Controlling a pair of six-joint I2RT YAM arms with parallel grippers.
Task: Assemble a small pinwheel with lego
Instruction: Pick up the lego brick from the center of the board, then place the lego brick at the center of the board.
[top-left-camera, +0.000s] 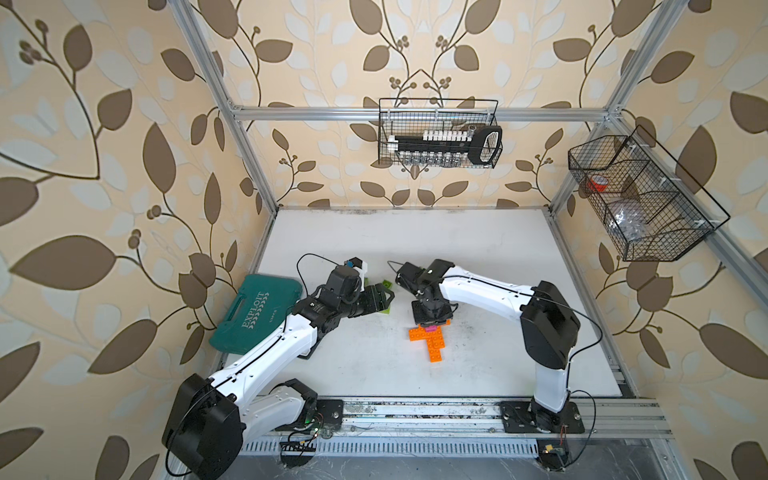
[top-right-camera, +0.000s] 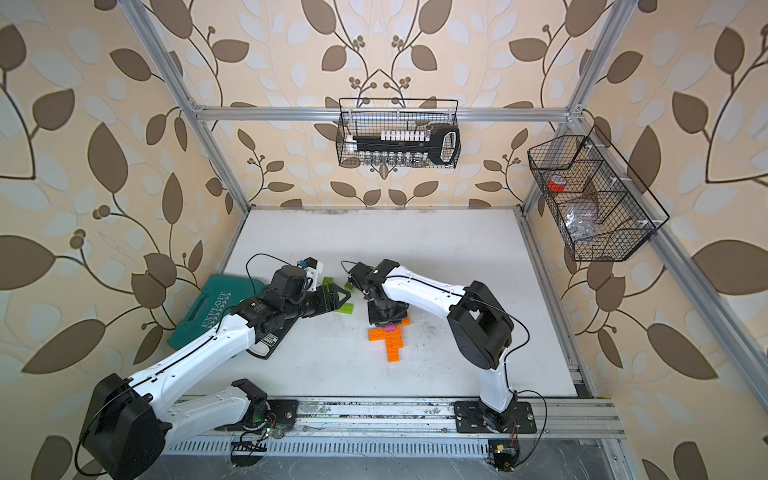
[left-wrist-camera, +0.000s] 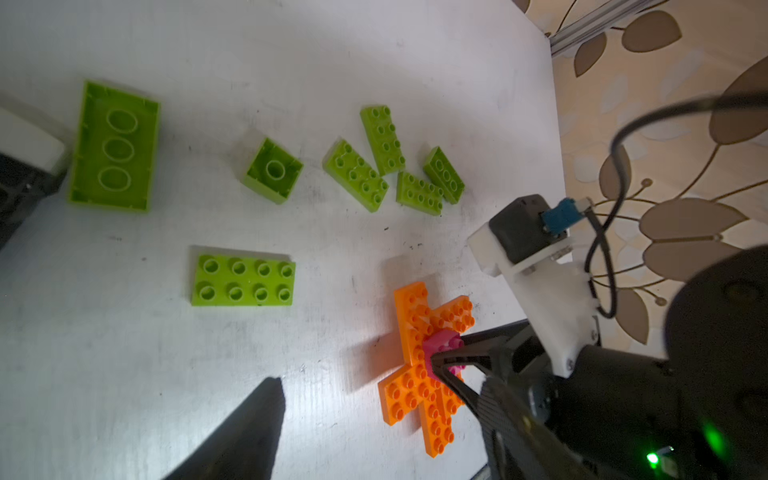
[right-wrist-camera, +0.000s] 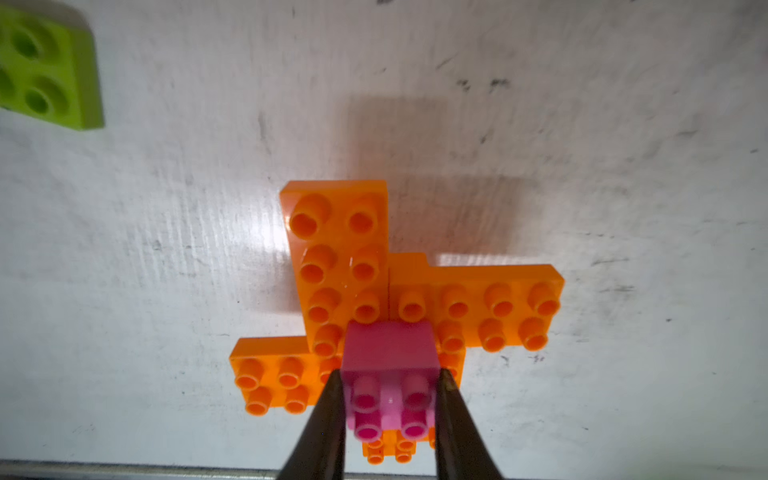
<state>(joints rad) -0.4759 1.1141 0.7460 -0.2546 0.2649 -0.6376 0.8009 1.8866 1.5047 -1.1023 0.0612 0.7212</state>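
Right claw (right-wrist-camera: 390, 376) clamped on pink brick (right-wrist-camera: 390, 345) atop orange cross (right-wrist-camera: 340, 249), left claw (top-left-camera: 380, 299) parted, empty, over green bricks (left-wrist-camera: 243, 276), white counter (top-left-camera: 478, 249).

Beige, brown-leafed wallpaper (top-left-camera: 104, 83) rises around the white tabletop (top-left-camera: 457, 241); an aluminium frame (top-left-camera: 332, 111) stands at the tabletop's corners; a wire basket (top-left-camera: 388, 137) hangs above its far edge; a second basket (top-left-camera: 656, 245), above its side edge, perhaps holds red tape (top-left-camera: 598, 185).

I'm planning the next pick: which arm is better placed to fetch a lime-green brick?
Left. The left gripper is open beside the loose lime-green bricks, while the right gripper is shut on the pink brick atop the orange cross.
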